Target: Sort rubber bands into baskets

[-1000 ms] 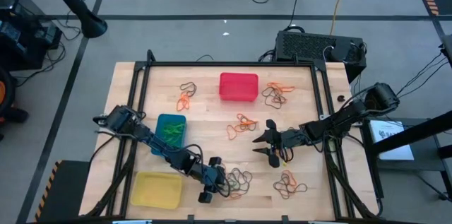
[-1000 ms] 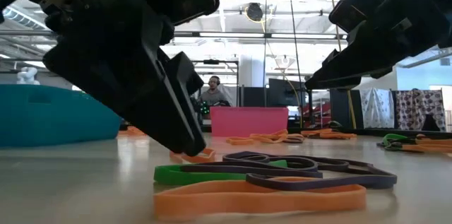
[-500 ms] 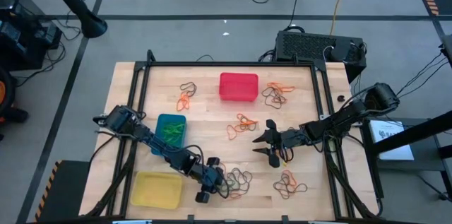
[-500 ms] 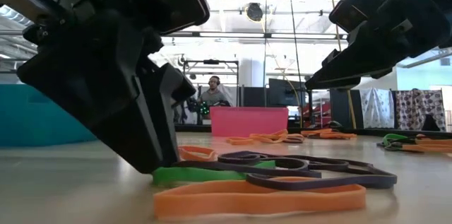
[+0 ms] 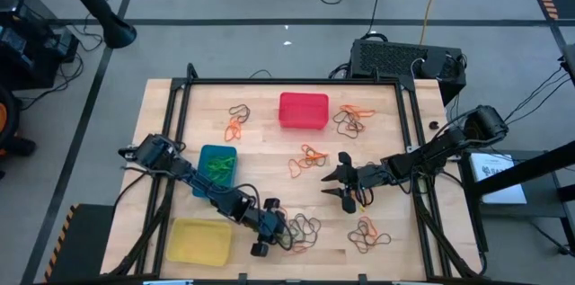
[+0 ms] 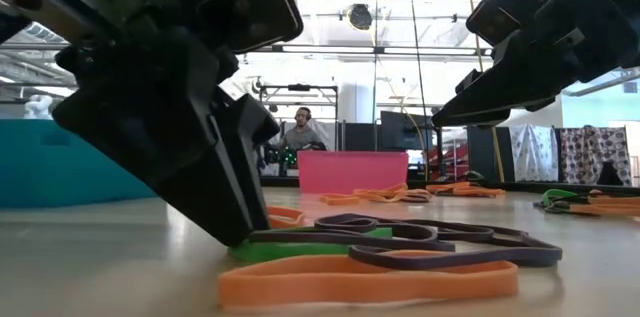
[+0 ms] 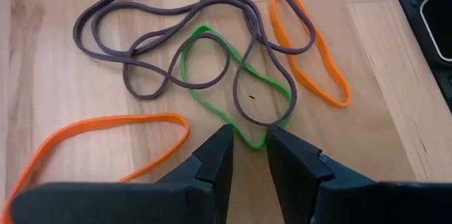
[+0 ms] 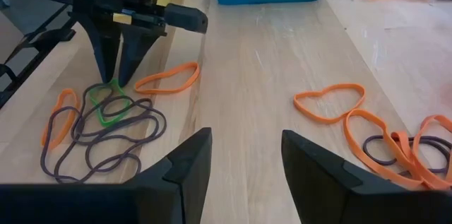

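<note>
Near the table's front, a tangle of rubber bands lies flat on the wood: a green band [image 7: 188, 75], dark bands [image 7: 127, 75] and orange bands [image 7: 106, 121]. My left gripper [image 7: 247, 139] [image 5: 280, 231] is open and slants down at this tangle. Its fingertips stand on either side of the green band's near bend [image 7: 248, 141]. My right gripper [image 5: 328, 184] [image 8: 244, 143] hangs open above the table's middle, holding nothing. The blue basket [image 5: 216, 166] has green bands in it. The red basket [image 5: 303, 110] and the yellow basket [image 5: 199, 240] stand apart from it. My left gripper comes slanting down from the table's left, with its fingertips [image 6: 240, 242] at table level beside the green band's near bend [image 8: 113, 86]. The band lies flat on the wood, under the dark bands. I cannot tell whether the fingers touch it.
Other small heaps of bands lie at the far left [image 5: 238, 119], far right [image 5: 352, 119], middle [image 5: 310, 157] and near right [image 5: 367, 236]. A black frame rail [image 5: 296, 82] runs around the table. A person sits far off in the room [image 6: 303, 129].
My left gripper has tipped a little further down. In the low view its fingertips have sunk to the table at the green band's end. The bands have kept still.
</note>
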